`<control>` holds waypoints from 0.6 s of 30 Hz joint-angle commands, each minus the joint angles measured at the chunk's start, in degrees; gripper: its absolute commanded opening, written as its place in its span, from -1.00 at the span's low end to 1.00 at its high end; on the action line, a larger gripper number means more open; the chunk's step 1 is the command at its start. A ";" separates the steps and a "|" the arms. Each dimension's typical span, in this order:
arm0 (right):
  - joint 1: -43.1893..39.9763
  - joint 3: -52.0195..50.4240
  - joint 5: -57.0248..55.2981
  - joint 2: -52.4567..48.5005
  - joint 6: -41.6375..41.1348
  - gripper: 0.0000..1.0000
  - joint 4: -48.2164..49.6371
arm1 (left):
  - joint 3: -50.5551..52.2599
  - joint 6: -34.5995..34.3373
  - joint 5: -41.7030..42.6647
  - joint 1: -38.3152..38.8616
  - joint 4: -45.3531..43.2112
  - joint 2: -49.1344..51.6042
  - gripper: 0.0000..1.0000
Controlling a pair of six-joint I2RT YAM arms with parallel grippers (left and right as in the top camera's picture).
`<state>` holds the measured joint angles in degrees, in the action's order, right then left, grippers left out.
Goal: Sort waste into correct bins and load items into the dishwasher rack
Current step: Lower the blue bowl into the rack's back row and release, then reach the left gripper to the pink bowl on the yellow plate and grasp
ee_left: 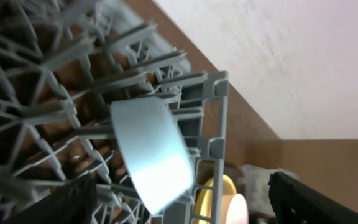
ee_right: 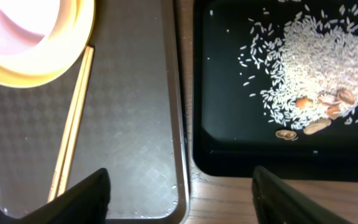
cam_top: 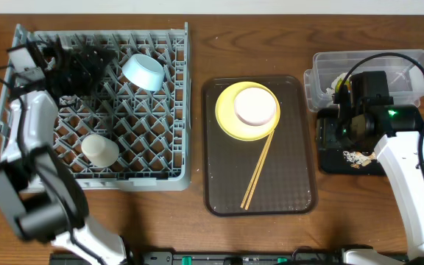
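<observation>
The grey dishwasher rack point(cam_top: 160, 158) holds a light blue bowl point(cam_top: 146, 71) on its side and a small white cup point(cam_top: 100, 149). My left gripper point(cam_top: 98, 66) is open inside the rack, just left of the bowl. In the left wrist view the bowl point(ee_left: 151, 152) leans on the pegs ahead of the open gripper point(ee_left: 185, 208), untouched. The yellow plate point(cam_top: 230, 125), pinkish-white bowl point(cam_top: 255, 105) and chopsticks point(cam_top: 258, 169) lie on the brown tray. My right gripper point(ee_right: 182, 199) is open and empty, above the gap between the brown tray and the black tray point(ee_right: 229, 143), which holds rice crumbs point(ee_right: 309, 68).
The brown serving tray point(cam_top: 293, 184) sits mid-table. The clear tub point(cam_top: 403, 66) at back right holds the snack wrapper point(cam_top: 341, 82). The black tray point(cam_top: 330, 158) lies just in front of it, partly under my right arm. Bare wood shows between rack and tray.
</observation>
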<state>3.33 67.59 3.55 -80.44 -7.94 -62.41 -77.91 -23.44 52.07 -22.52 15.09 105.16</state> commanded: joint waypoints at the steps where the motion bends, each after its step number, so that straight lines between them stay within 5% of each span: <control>1: -0.70 0.22 -0.20 0.42 -0.15 0.59 -0.11 | 0.09 5.97 -10.56 3.06 4.22 -6.56 0.84; 8: -0.70 0.22 -0.13 0.42 -1.18 0.69 -0.09 | 0.11 11.47 -26.75 18.23 15.87 -11.32 0.89; 18: -4.24 0.22 -5.49 0.42 -12.66 0.53 -2.80 | 0.13 21.03 -44.87 47.76 14.14 -10.19 0.90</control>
<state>1.19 67.59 1.93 -80.44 -14.37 -64.10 -77.91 -8.64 16.01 19.75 29.89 94.17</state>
